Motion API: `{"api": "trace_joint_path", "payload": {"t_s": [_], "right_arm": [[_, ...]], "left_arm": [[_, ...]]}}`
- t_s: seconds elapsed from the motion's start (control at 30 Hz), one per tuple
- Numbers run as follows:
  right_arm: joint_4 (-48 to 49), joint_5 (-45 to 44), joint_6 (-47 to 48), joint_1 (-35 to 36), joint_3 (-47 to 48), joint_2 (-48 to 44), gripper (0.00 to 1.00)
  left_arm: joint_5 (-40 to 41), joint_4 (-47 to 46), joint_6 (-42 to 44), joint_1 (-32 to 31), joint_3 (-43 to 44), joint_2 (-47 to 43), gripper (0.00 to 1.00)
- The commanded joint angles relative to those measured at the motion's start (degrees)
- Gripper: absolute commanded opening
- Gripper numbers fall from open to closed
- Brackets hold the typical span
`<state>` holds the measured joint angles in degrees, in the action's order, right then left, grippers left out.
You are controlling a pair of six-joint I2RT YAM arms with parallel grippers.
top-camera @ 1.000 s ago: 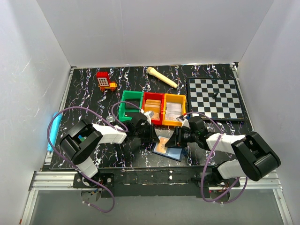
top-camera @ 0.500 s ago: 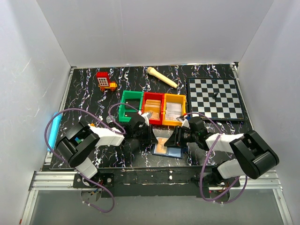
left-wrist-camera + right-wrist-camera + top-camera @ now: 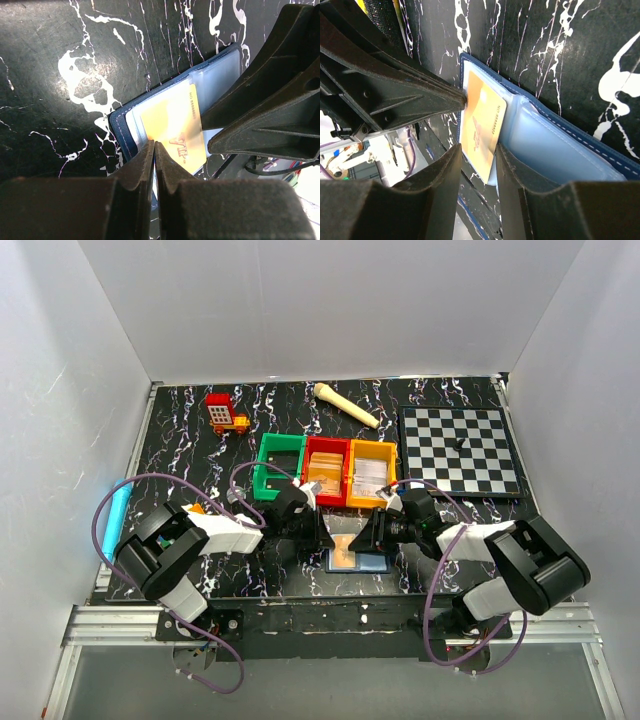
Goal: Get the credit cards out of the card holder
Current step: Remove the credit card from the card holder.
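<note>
Card holder (image 3: 560, 150) lies open between both claws, left claw (image 3: 154, 149) pinched on its orange card (image 3: 172, 127), right claw (image 3: 479, 150) apart

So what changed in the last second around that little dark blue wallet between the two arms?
The right gripper stayed over the dark navy bifold card holder, which turned from tilted to nearly straight. The orange-yellow plastic card seems further out, the left gripper pinched shut on its edge; that arm's elbow swung left. The green, red and orange bins and black-and-white chessboard stayed put.
</note>
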<state>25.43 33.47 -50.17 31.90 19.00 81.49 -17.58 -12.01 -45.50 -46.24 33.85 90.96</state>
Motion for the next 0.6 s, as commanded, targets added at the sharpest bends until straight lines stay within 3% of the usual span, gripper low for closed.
{"api": "trace_joint_path", "payload": {"t_s": [0.0, 0.57], "right_arm": [[6.47, 1.86, -2.12, 0.00, 1.21, 1.30, 0.41], [14.47, 3.53, -6.25, 0.00, 0.24, 4.29, 0.43]], "left_arm": [[0.36, 1.90, 0.41, -0.34, -0.62, -1.13, 0.04], [-0.43, 0.76, 0.41, -0.43, -1.41, -0.34, 0.03]]}}
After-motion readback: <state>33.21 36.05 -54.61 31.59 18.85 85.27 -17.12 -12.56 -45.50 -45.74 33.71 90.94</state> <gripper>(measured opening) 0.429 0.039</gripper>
